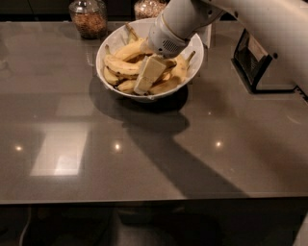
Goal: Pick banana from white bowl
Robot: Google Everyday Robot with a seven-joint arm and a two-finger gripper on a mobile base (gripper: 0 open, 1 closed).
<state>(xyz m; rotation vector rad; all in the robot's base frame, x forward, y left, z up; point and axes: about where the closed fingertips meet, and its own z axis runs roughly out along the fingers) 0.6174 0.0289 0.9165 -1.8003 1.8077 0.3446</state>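
A large glossy white bowl [109,44] stands at the back middle of the grey counter, filled with several yellow bananas [122,65]. My gripper [148,78] comes in from the upper right on a white arm and reaches down into the bowl, its pale fingers lying over the bananas near the bowl's front rim. The bananas under it are partly hidden.
Two glass jars with brown contents stand behind the bowl, one at the back left [89,18] and one [147,8] behind the arm. A black wire holder [257,67] stands at the right. The counter's front edge [144,199] runs across the lower part.
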